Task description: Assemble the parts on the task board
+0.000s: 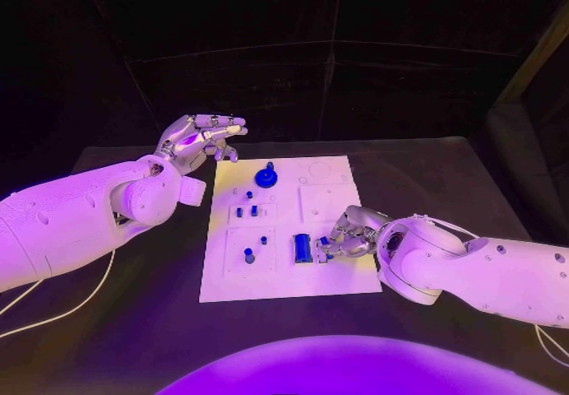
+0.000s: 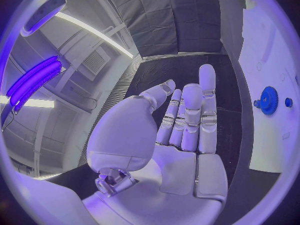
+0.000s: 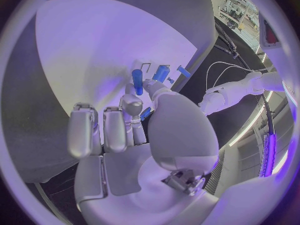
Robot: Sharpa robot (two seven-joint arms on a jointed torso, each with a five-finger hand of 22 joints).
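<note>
Dim room, violet light overhead; glare on white arms; wrist views fisheye-bent at rims.

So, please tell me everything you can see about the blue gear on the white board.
The blue gear is a small round piece with a toothed rim, as the left wrist view shows, and a knob or peg at its centre. It looks like plastic. It sits on the far part of the task board, left of a round recess. Neither hand touches it: the left hand hovers off the board's far left corner, and the right hand is near the board's right edge.
</note>
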